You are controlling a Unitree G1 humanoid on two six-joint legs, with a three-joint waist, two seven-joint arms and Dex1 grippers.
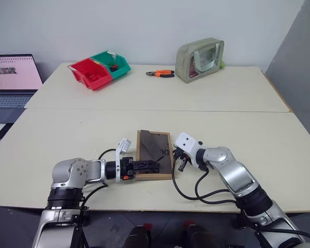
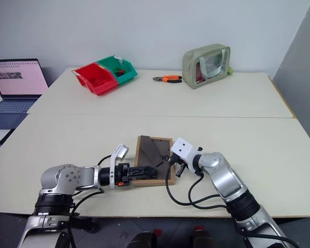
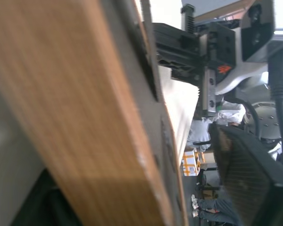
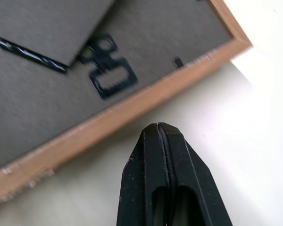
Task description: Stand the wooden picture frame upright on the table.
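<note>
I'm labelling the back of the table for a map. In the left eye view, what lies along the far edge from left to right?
Laptop → red bin → green bin → orange-handled pliers → grey-green pouch.

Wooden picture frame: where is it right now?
The wooden picture frame lies back-up on the near half of the table, between the left tool and right tool.
</note>
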